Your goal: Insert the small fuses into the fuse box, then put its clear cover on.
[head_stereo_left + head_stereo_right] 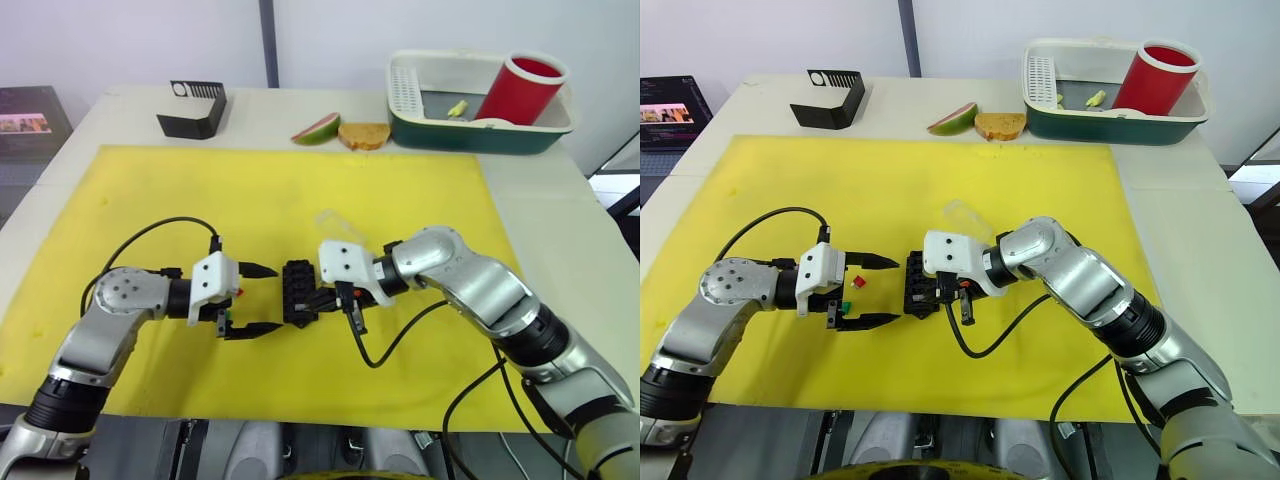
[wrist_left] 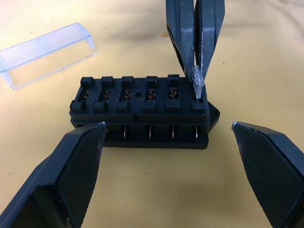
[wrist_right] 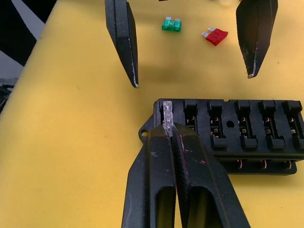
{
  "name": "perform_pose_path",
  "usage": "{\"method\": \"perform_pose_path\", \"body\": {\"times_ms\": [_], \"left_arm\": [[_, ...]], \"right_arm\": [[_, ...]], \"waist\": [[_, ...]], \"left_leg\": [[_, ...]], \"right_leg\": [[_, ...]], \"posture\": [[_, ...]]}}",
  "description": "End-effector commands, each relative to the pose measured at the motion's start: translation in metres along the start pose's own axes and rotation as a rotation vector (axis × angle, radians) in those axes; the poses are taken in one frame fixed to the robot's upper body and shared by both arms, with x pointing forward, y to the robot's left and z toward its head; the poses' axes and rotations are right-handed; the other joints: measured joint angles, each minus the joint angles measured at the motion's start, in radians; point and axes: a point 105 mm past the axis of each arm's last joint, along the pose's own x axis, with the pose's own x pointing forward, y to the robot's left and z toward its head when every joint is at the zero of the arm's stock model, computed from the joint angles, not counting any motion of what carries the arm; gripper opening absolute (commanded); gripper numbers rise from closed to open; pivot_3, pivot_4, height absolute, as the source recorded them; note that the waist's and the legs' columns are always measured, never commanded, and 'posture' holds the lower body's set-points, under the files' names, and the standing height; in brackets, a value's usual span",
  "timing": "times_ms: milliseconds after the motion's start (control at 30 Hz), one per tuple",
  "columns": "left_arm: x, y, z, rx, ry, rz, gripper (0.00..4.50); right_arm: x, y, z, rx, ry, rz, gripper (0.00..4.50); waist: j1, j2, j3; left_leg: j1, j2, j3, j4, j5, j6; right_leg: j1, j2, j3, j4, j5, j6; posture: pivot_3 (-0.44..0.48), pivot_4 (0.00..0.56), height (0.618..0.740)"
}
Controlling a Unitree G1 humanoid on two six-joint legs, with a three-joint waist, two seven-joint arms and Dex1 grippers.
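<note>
right gripper (image 3: 171, 129) pinching a clear-grey fuse (image 3: 166, 114) over the fuse box (image 3: 237, 130) end slot; left gripper (image 1: 262, 298) sitting wide open at its 9 o'clock, red fuse (image 3: 216, 36) and green fuse (image 3: 171, 24) lying between its fingers; clear cover (image 2: 46, 53) sitting just behind the box

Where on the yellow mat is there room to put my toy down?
Free: the mat between the grippers and the black stand, and its near edge between the arms. Crowded: the middle, with fuse box, clear cover, left gripper, right gripper, red fuse and green fuse.
</note>
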Motion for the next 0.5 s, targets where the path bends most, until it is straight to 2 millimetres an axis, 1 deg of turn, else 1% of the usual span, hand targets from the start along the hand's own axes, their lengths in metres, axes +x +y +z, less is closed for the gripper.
{"method": "perform_pose_path", "body": {"times_ms": [33,500], "left_arm": [[0.0033,0.0005,0.0077,0.041,-0.018,-0.005,4.47],[0.0048,0.0007,0.0093,0.047,-0.021,0.005,4.47]], "right_arm": [[-0.0026,-0.0002,0.0065,-0.042,0.009,-0.008,0.00],[-0.0003,0.0022,0.0051,-0.089,0.054,0.025,0.00]], "waist": [[0.000,0.000,0.000],[0.000,0.000,0.000]], "left_leg": [[0.000,0.000,0.000,0.000,0.000,0.000],[0.000,0.000,0.000,0.001,0.000,0.000]], "right_leg": [[0.000,0.000,0.000,0.000,0.000,0.000],[0.000,0.000,0.000,0.000,0.000,0.000]], "posture": [[0.000,0.150,0.740],[0.000,0.150,0.740]]}}
